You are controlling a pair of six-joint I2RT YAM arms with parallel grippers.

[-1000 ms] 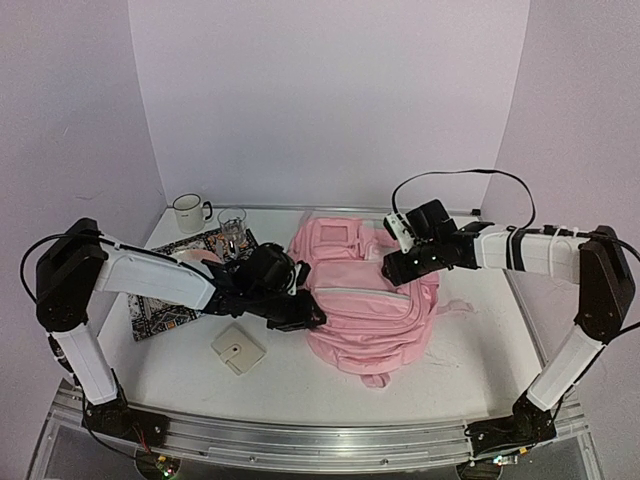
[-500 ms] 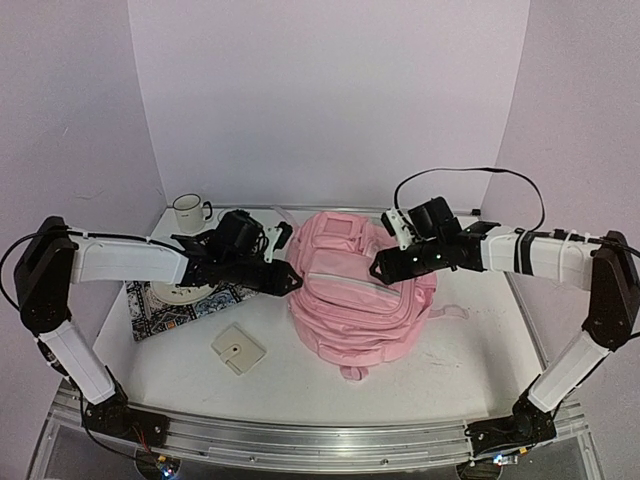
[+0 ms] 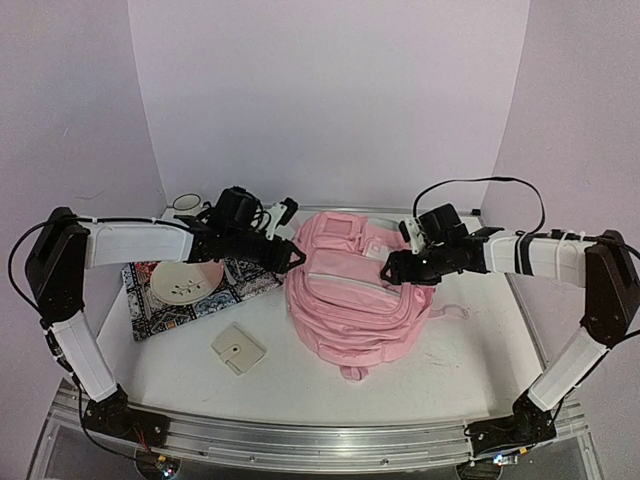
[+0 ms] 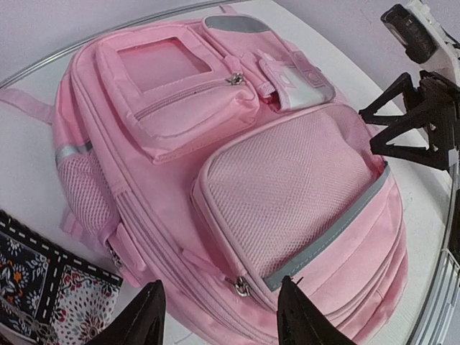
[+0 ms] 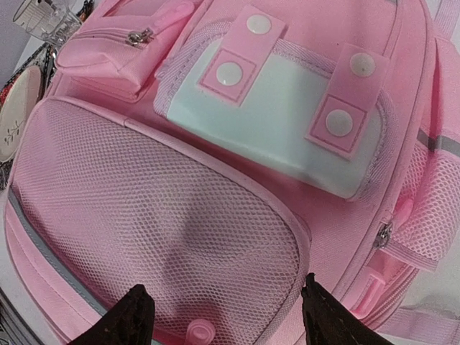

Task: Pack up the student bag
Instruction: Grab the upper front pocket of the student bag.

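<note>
Crockery sat at the far left: a white mug (image 3: 185, 201) at the 10 o'clock corner of the worktop (image 3: 300, 385), partly hidden behind the left arm, and a pale plate (image 3: 186, 282) resting on a patterned cloth (image 3: 160, 312) at 9 o'clock. A small cream case (image 3: 238, 349) lay on the bare worktop at about 8 o'clock of the student bag (image 3: 355, 310), near it but apart. The left claw (image 4: 219, 284) hung at the bag's 10 o'clock edge, fingers spread with nothing between them. The bag lay at the middle of the worktop, front pockets facing up, and every zip in view looked shut. The right claw (image 5: 223, 284) hovered over the bag's 2 o'clock part, above the mesh pocket (image 5: 158, 215), also spread and empty. Whether either claw touched the fabric could not be told.

Trouble from here would most likely come from the bag's softness. With no pocket open, a claw would have to catch a small zip pull, and a pinch that missed could gather loose fabric or snag the mesh instead. A one-sided tug could drag the whole bag across the worktop. The left arm reached across above the plate and mug, so a low sweep back could knock them. With both claws over one bag, they could also foul each other.
</note>
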